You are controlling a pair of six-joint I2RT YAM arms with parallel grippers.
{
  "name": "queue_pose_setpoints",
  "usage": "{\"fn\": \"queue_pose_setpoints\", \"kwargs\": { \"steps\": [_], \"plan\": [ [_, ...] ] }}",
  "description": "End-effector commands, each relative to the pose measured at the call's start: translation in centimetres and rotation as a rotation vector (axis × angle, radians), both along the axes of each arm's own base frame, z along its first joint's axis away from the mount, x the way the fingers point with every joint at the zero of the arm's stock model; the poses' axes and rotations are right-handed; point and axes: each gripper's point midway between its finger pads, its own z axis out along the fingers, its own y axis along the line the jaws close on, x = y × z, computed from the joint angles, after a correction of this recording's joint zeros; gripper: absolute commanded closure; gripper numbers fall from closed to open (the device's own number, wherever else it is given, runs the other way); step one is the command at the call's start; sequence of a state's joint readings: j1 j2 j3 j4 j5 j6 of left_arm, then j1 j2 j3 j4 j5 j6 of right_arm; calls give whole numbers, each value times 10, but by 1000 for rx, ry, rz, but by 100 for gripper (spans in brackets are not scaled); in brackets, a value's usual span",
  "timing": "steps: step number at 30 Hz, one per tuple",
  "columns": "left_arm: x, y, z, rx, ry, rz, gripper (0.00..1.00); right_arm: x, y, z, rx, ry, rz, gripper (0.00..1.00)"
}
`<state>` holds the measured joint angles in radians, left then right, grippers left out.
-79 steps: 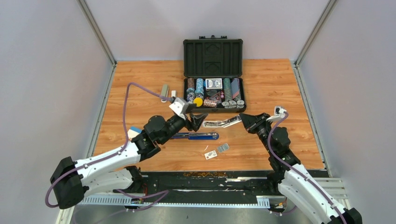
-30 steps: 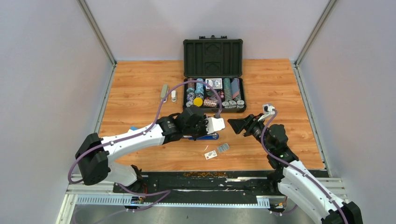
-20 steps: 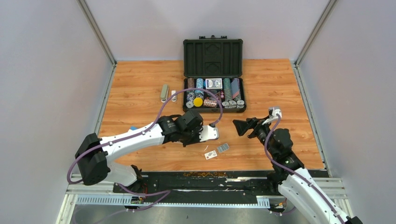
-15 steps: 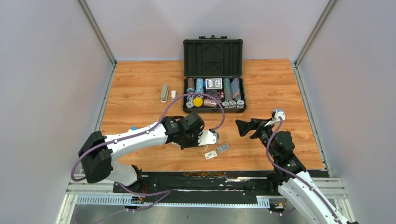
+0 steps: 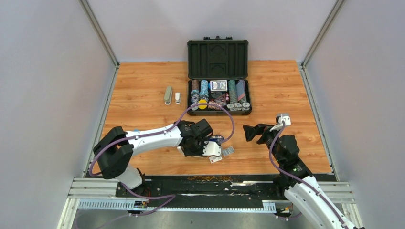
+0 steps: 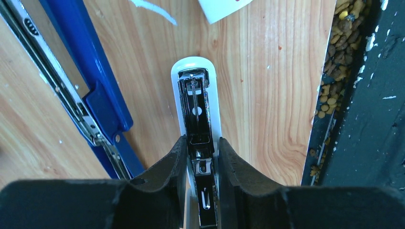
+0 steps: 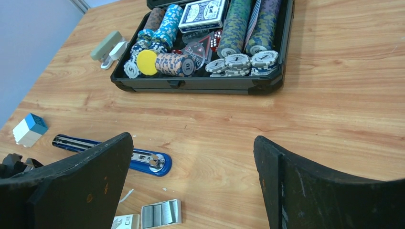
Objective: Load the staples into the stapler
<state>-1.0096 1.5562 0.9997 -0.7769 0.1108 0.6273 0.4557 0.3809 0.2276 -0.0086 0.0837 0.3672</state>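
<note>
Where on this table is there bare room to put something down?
Bare wood lies right of the black poker-chip case and left of the grey-olive stapler. Crowded: the near middle, around the bright-blue stapler and silvery staples.

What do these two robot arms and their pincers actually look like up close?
Both the left arm and the right arm are built of rounded white shells joined by chunky black joints. A purple cable loops loosely along each. The left gripper and the right gripper each have two thick matte-black fingers, curved on the outside, with small scuff marks.

Glossy blue plastic stapler [image 6: 102, 90], wood-grain table [image 7: 334, 119]
</note>
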Motion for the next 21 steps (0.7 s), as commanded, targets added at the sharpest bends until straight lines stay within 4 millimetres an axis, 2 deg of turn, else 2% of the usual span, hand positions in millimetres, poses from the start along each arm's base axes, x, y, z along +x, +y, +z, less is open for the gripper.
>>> {"fn": "queue_pose_setpoints", "kwargs": {
  "steps": [1, 9, 12, 17, 21],
  "plan": [
    [-4, -11, -4, -52, 18, -59, 79, 3, -5, 1, -23, -23, -24, 1],
    [-6, -2, -16, -16, 16, -61, 76, 0, -6, -9, -40, 17, -22, 1],
    [-3, -2, -15, -12, -5, -54, 70, 0, -5, -10, -38, 24, -16, 1],
    [3, -3, -4, -37, -58, -42, 56, -5, -1, -13, -37, 73, 8, 0],
    [10, -9, 15, -103, -119, -20, 47, -7, -1, -20, -58, 158, 3, 0]
  ]
}}
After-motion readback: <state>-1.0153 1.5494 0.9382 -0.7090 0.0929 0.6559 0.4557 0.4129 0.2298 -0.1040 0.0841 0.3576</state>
